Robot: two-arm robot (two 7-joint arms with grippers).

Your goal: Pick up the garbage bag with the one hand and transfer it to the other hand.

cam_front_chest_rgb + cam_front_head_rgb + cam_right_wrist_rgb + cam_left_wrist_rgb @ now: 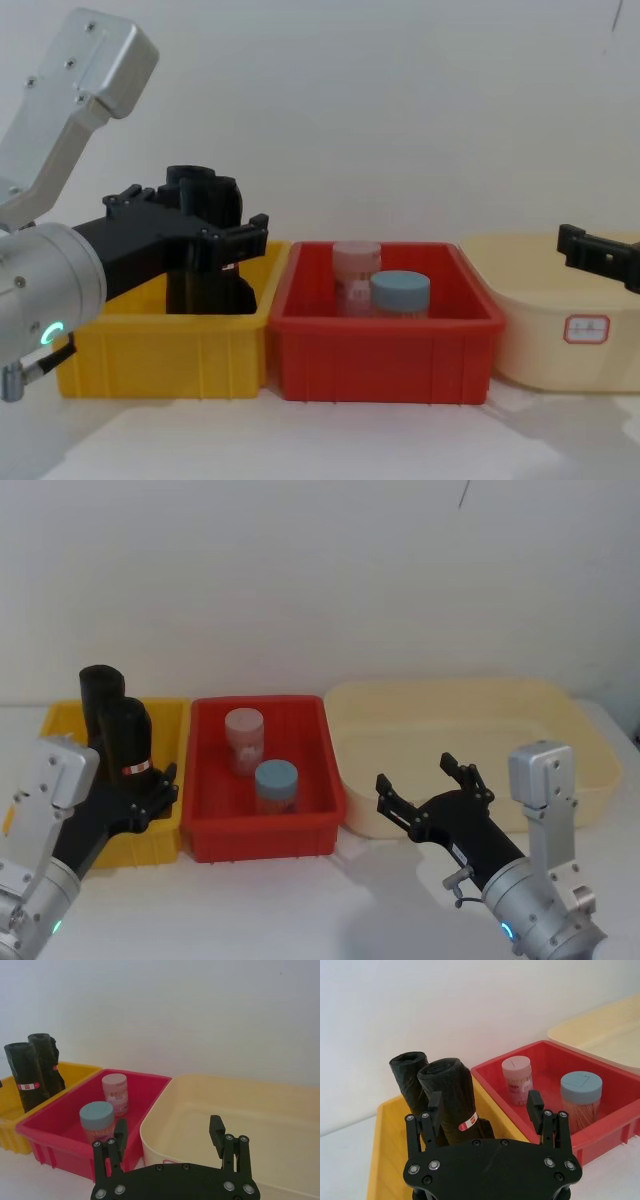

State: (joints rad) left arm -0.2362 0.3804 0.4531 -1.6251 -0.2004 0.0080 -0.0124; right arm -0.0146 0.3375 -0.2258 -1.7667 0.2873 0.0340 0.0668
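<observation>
White wall (320,580); left gripper (485,1105), right gripper (168,1127): fingers wide; crinkly cylindrical garbage bag (451,1092).

A plain, matt white painted wall (320,570) stands across the upper part of the head view, from 9 through 12 to 3 o'clock. A thin dark hairline mark (465,492) slants down from the upper edge at about 1 o'clock. A smooth, flat white counter (330,910) spreads toward 6 o'clock and meets the wall at 9 o'clock. Soft, even light leaves faint grey shadows on the counter.
</observation>
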